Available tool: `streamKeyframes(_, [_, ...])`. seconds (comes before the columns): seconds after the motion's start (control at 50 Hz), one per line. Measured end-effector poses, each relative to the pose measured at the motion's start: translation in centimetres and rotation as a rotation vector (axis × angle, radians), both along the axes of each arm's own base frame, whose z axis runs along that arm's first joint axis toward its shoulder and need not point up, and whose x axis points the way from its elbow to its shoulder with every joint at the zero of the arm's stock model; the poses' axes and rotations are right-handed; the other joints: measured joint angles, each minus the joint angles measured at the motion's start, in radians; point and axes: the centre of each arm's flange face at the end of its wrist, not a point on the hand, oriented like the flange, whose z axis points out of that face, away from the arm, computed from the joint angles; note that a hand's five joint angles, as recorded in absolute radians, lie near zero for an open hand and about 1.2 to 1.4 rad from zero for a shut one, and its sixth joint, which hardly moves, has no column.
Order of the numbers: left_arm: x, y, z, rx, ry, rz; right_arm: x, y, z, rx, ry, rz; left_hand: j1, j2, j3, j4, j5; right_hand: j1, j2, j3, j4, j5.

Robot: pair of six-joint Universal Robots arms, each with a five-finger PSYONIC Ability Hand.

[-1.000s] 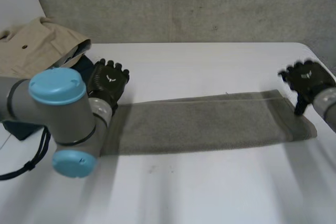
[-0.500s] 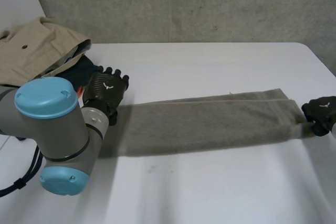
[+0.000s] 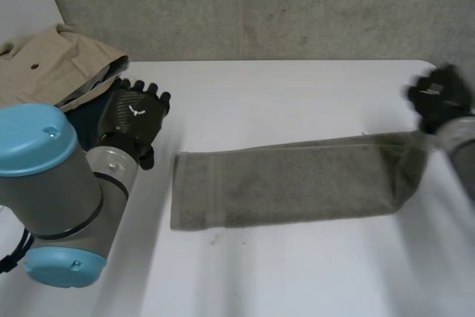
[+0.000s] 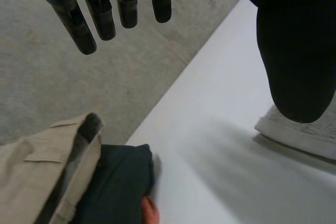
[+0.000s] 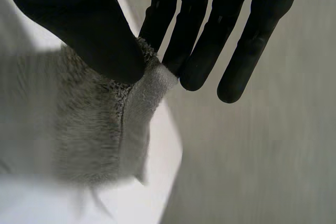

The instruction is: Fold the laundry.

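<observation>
One grey towel [image 3: 297,183] lay as long strip across white table [image 3: 297,280]. Right hand [image 5: 79,24] pinched its end between thumb and fingers, raised. Left hand [image 4: 102,17] hovered off towel, fingers straight, holding nothing. Best carry end low, straight toward far end, edges aligned.

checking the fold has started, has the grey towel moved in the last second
Yes. The grey towel has slid away from the beige garment, pulled by the right hand pinching its end.
</observation>
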Motion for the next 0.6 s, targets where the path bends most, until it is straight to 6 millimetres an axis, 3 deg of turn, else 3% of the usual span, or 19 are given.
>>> streamKeyframes(0.12, [1.3,0.1,1.5,-0.029,0.035,0.033,10.6,7.2,0.4,-0.065,-0.022,0.378,0.0,0.0,0.0,0.0,0.0,0.0,0.0,0.0,0.0,0.0])
streamKeyframes(0.2, [2.2,0.5,1.9,-0.029,0.055,0.052,16.4,13.2,-1.8,-0.042,-0.013,0.64,0.0,0.0,0.0,0.0,0.0,0.0,0.0,0.0,0.0,0.0])
streamKeyframes(0.28, [2.6,0.8,1.5,-0.011,0.062,0.058,19.9,18.4,-5.0,0.014,0.016,0.831,0.0,0.0,0.0,0.0,0.0,0.0,0.0,0.0,0.0,0.0])
streamKeyframes(0.34, [2.6,0.9,1.1,0.002,0.062,0.059,20.8,20.1,-6.6,0.045,0.033,0.887,0.0,0.0,0.0,0.0,0.0,-0.077,-0.108,-0.101,-0.105,-0.084])
streamKeyframes(0.42, [2.5,0.8,0.6,0.018,0.062,0.055,21.0,21.0,-7.7,0.081,0.039,0.9,0.0,0.0,0.0,0.0,0.0,-0.769,-0.829,-0.823,-0.827,-0.807])
streamKeyframes(0.44, [2.4,0.8,0.5,0.021,0.061,0.053,20.9,20.9,-7.6,0.086,0.033,0.893,0.0,0.0,0.0,0.0,-0.001,-0.834,-0.891,-0.894,-0.899,-0.879])
streamKeyframes(0.52, [1.6,0.4,-0.1,0.032,0.06,0.036,19.3,18.6,-5.3,0.117,-0.057,0.785,0.0,0.0,0.0,0.0,0.0,-0.87,-0.957,-0.981,-0.987,-0.939])
streamKeyframes(0.6, [0.3,0.5,-0.4,0.036,0.064,-0.004,16.1,15.2,-2.9,0.191,-0.17,0.623,0.0,0.0,0.0,0.0,0.0,-0.87,-0.957,-0.981,-0.987,-0.939])
